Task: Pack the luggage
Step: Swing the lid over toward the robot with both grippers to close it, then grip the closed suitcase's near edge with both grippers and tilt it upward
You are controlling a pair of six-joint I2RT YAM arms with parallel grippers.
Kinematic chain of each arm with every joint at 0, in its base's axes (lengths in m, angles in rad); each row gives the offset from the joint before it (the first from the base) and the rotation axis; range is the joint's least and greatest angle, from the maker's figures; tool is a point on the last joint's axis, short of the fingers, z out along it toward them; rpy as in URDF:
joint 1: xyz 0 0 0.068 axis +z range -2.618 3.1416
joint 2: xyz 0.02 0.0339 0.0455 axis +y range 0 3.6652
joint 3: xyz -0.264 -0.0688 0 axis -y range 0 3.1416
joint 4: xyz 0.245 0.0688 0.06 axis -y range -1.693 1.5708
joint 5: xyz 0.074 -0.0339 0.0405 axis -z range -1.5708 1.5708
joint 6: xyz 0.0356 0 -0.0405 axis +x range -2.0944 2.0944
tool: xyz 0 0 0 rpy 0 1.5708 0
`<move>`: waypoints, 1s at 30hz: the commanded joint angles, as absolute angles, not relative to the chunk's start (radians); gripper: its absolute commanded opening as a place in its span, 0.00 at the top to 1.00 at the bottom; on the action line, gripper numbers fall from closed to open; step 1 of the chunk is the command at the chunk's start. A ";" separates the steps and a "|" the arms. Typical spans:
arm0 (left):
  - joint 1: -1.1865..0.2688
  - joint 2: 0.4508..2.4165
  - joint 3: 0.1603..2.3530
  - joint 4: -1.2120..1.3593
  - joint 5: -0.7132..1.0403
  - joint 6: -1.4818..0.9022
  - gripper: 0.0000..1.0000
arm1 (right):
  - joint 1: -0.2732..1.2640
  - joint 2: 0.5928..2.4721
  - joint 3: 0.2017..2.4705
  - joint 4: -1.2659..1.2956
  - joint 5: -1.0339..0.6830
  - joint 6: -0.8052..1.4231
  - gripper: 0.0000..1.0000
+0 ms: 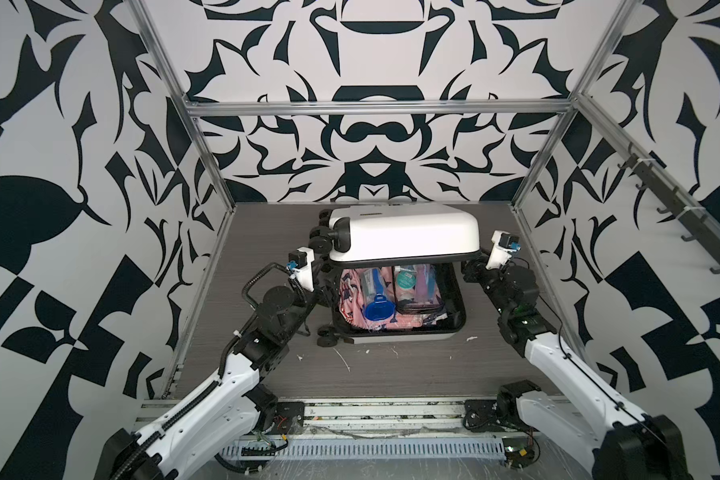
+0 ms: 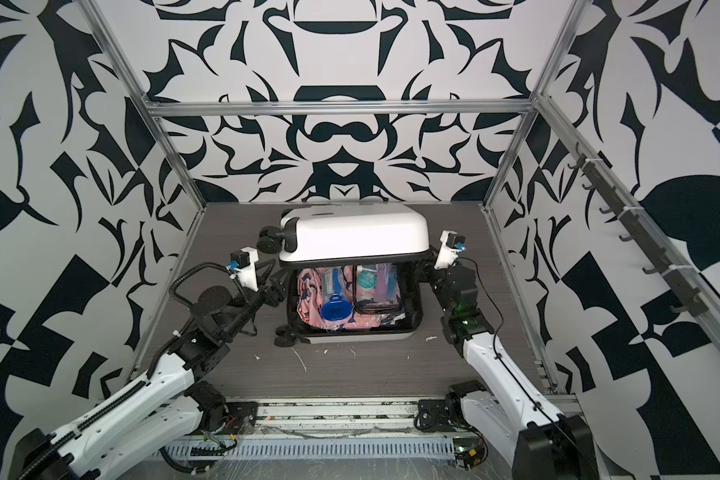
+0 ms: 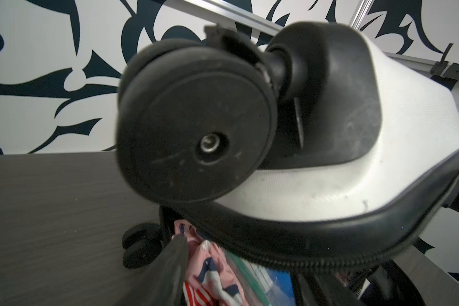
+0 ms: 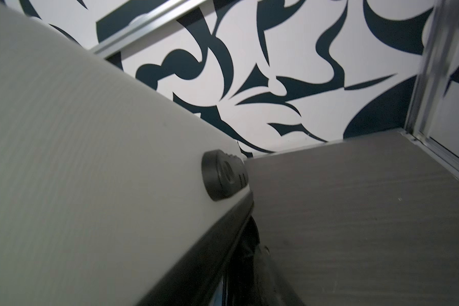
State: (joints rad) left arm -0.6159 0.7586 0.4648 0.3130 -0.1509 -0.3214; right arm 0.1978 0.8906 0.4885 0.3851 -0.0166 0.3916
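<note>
The luggage, a white hard-shell suitcase, lies on the grey table with its lid (image 1: 404, 237) (image 2: 354, 232) hanging part-way down over the base (image 1: 391, 337). Pink patterned clothes (image 1: 350, 291), a blue plastic piece (image 1: 376, 309) and a clear toiletry pouch (image 1: 418, 291) lie inside. My left gripper (image 1: 325, 282) is at the lid's wheel-side corner, open; one finger (image 3: 170, 265) shows beside the clothes, under a black wheel (image 3: 194, 132). My right gripper (image 1: 472, 266) is at the lid's opposite end, open. One of its fingers (image 4: 270, 265) stands just off the black rim; the other is hidden.
White scraps (image 1: 346, 361) dot the table in front of the suitcase. Aluminium frame posts (image 1: 208, 166) stand at the back corners, and a rail of dark hooks (image 1: 661, 195) runs along the right wall. A slotted cable duct (image 1: 371, 449) lies along the near edge.
</note>
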 commanded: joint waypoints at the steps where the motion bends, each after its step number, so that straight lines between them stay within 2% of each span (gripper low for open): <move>1: -0.615 0.678 0.448 0.086 -0.136 -0.485 0.39 | 0.196 0.817 0.487 0.203 0.076 0.500 0.53; 7: -0.615 0.487 0.424 -0.215 -0.154 -0.646 0.40 | 0.194 0.779 0.527 -0.172 0.119 0.649 0.55; 10: -0.615 0.442 0.462 -0.440 -0.178 -0.760 0.42 | 0.195 0.786 0.531 -0.337 0.148 0.729 0.60; 13: -0.615 0.430 0.480 -0.578 -0.122 -0.827 0.43 | 0.195 0.808 0.537 -0.459 0.165 0.797 0.63; 18: -0.615 0.387 0.460 -0.614 -0.100 -0.880 0.43 | 0.195 0.798 0.553 -0.585 0.181 0.821 0.64; 23: -0.615 0.401 0.499 -0.618 -0.137 -0.871 0.41 | 0.193 0.675 0.556 -0.654 0.256 0.815 0.59; 27: -0.615 0.445 0.577 -0.667 -0.199 -0.815 0.39 | 0.193 0.656 0.581 -0.664 0.203 0.778 0.58; 30: -0.614 0.473 0.633 -0.664 -0.221 -0.771 0.36 | 0.193 0.685 0.584 -0.652 0.099 0.749 0.59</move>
State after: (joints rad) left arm -0.6155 0.4595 0.5739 -0.6369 -0.1692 -0.8162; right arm 0.1959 0.6621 0.5529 -0.6395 0.1699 0.7830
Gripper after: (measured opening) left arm 0.632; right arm 0.411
